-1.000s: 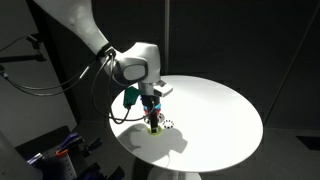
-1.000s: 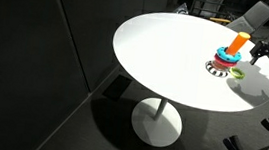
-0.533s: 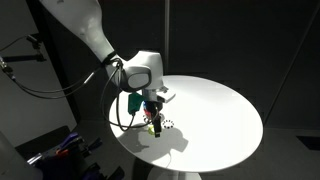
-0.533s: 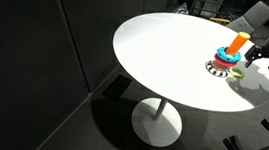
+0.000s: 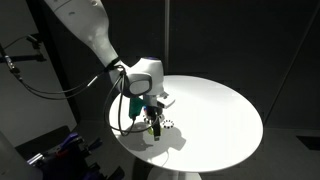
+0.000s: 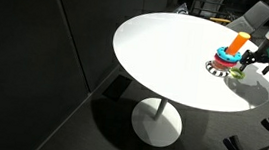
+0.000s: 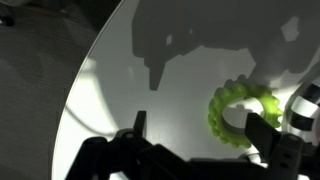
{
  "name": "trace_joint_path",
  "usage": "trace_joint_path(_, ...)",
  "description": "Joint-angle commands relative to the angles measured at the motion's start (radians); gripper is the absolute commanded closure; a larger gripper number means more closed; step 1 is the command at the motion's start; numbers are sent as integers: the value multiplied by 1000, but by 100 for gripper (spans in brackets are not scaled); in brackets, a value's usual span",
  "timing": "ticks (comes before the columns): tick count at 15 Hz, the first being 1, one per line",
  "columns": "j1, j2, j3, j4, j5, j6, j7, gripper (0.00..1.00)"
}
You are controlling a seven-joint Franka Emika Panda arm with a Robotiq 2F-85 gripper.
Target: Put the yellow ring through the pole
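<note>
The yellow ring [image 7: 243, 117] lies flat on the white table, pale yellow-green with a bumpy edge. My gripper [image 7: 198, 126] is open just above it; the right finger is at the ring's near edge and the left finger stands well off over bare table. In an exterior view the gripper [image 6: 248, 63] hangs low beside the pole [image 6: 238, 42], an orange peg with red and blue rings around its base, and the ring [image 6: 237, 73] lies next to that toy. In an exterior view the gripper [image 5: 152, 121] nearly hides the ring and toy.
The round white table [image 6: 166, 58] stands on one pedestal leg, and its curved edge [image 7: 85, 90] runs close to the left of the gripper. A black-and-white speckled ring [image 6: 216, 68] lies at the toy's base. Dark floor and cables surround the table.
The gripper has come down closer to the table and to the yellow ring, staying open. The ring and the toy have not moved.
</note>
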Motion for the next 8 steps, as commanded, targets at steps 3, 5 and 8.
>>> trace_joint_path(3, 14, 35, -15, 28, 45, 9, -22, 0)
trace_joint_path(5, 13, 43, -14, 32, 55, 9, -25, 0)
trace_joint_path(8, 13, 52, -14, 37, 67, 10, -27, 0)
